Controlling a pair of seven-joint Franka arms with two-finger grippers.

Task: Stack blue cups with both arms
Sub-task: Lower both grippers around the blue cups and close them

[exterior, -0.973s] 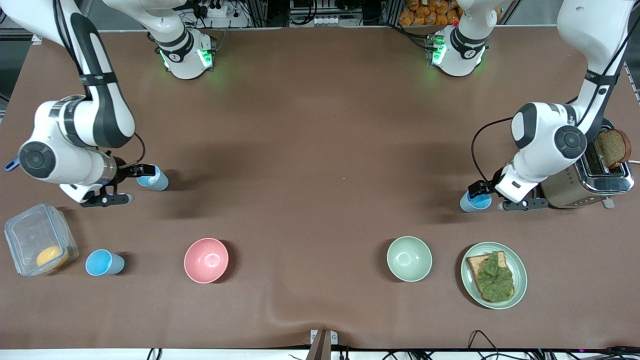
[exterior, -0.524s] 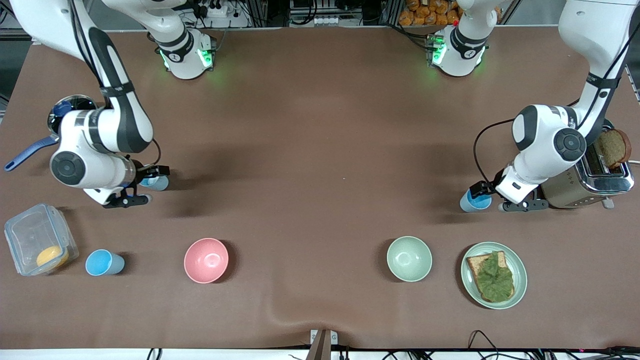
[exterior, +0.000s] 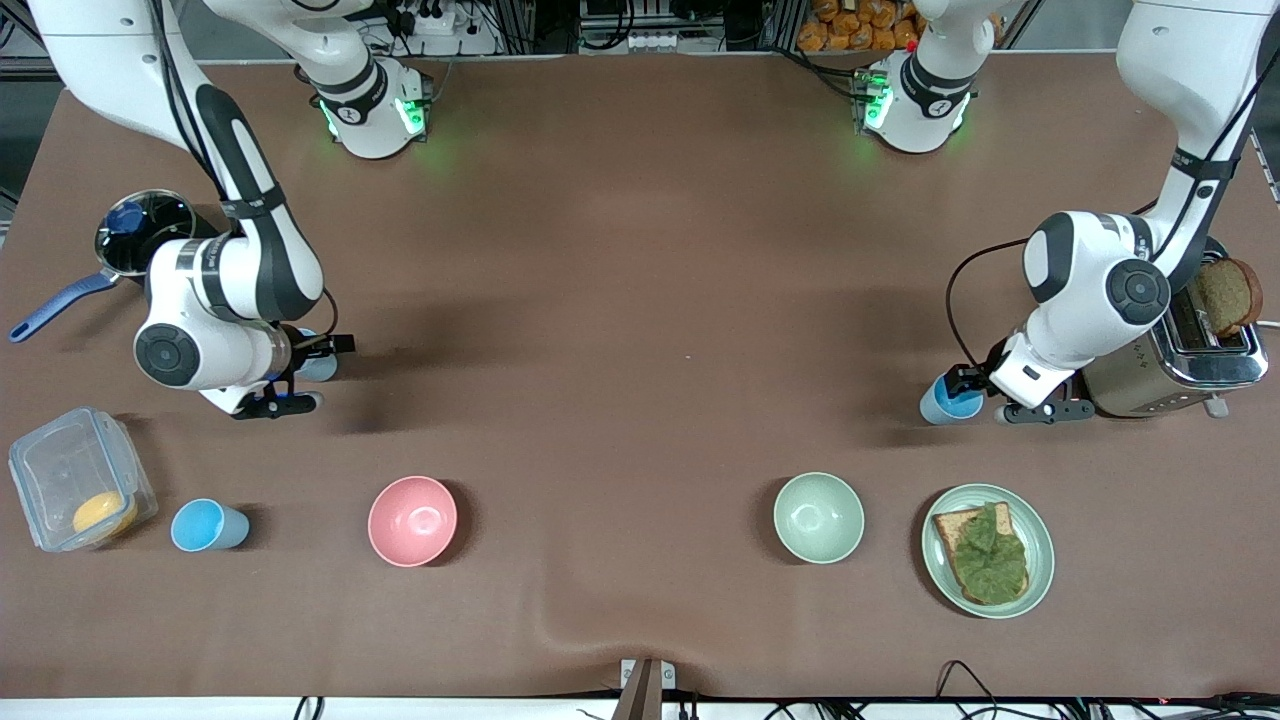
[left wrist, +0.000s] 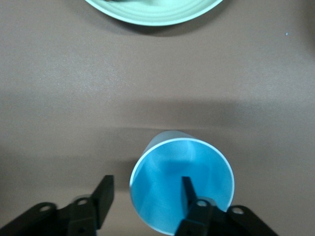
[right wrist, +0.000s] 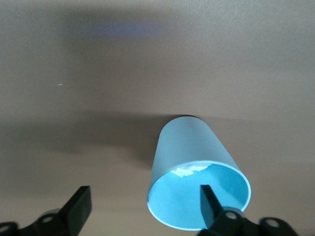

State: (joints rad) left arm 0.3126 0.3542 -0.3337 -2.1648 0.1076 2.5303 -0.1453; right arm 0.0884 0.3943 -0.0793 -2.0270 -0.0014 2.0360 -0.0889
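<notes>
Straddling the rim of one blue cup (exterior: 948, 403) beside the toaster (exterior: 1180, 352), the left gripper (exterior: 1003, 397) has its fingers spread, one finger (left wrist: 189, 196) inside the cup and the other outside, not clamped. At the right arm's end of the table, the right gripper (exterior: 310, 372) is likewise spread across a second blue cup (exterior: 318, 366), one finger (right wrist: 210, 204) inside it. A third blue cup (exterior: 207, 525) stands nearer the front camera, between the clear container (exterior: 75, 490) and the pink bowl (exterior: 412, 520).
</notes>
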